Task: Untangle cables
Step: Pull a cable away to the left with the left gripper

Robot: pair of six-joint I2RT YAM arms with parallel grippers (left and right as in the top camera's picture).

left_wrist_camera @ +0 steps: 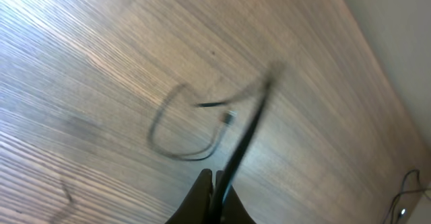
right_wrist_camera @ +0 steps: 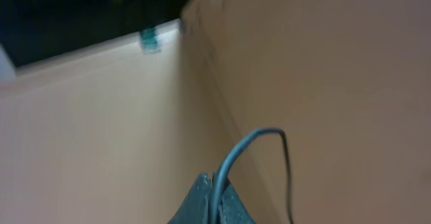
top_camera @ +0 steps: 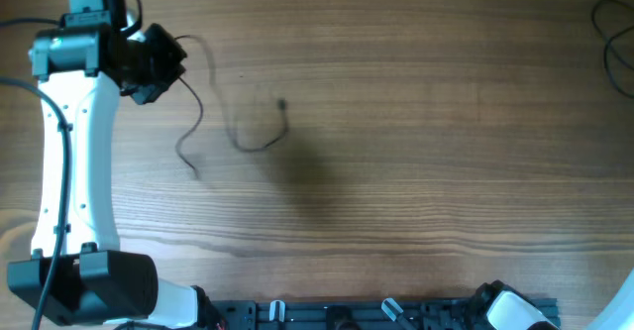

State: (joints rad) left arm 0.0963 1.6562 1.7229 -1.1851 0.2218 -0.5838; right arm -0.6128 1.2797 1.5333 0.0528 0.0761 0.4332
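Cable (left_wrist_camera: pixel 246 131): thin, black, slack loops lying near far left corner | left gripper (left_wrist_camera: pixel 212 183) clamped on it | right gripper (right_wrist_camera: pixel 214 183) pinched on grey lead (right_wrist_camera: pixel 250 143) | handling: draw up slowly, low tension, let loops slip free

Wood-grain tabletop (top_camera: pixel 416 171), smooth with a soft sheen; thin matt black cable (top_camera: pixel 260 144); glossy white plastic arm (top_camera: pixel 74 162).
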